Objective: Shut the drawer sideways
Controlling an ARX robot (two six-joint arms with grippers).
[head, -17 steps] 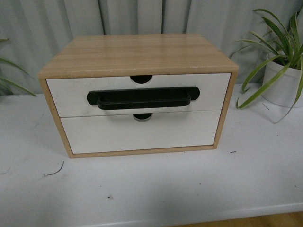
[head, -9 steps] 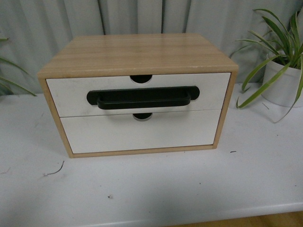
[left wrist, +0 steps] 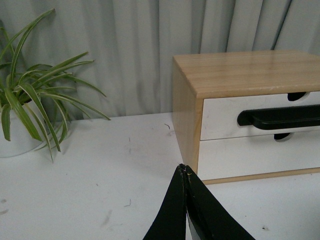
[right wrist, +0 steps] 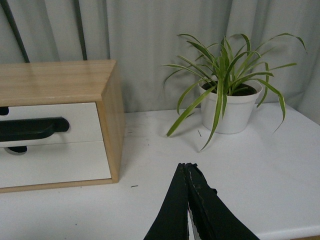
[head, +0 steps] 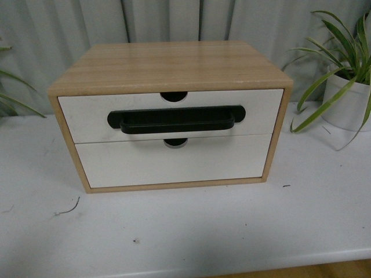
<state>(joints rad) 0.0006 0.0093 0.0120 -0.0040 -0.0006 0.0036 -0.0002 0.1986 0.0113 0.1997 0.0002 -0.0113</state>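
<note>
- The drawer [head: 171, 116], the upper of 2 white fronts in a wooden cabinet [head: 168, 63], sits at the middle of the white bench [head: 185, 231], its front facing the robot.
- Its black bar handle [head: 175, 120] runs left to right across the front, and that is also the drawer's long axis; a half-round notch [head: 173, 96] cuts the top edge above it.
- From the front view the drawer front looks about level with the cabinet frame, so it seems shut or very nearly so; any small gap left cannot be judged from here.
- The lower drawer [head: 174, 162] has a plain front and no handle.
- Neither arm appears in the front view. The left tool [left wrist: 186, 172] has its 2 fingers pressed together and holds nothing; it hangs over the bench, off the cabinet's left side, with the drawer ahead and to its right.
- The right tool [right wrist: 185, 167] is likewise closed up and empty, off the cabinet's right side, with the drawer ahead and to its left.
- Both tools look well clear of the drawer front, and neither seems clearly nearer.
- A potted plant [right wrist: 227, 107] stands to the right of the cabinet, another plant [left wrist: 25, 115] to the left.
</note>
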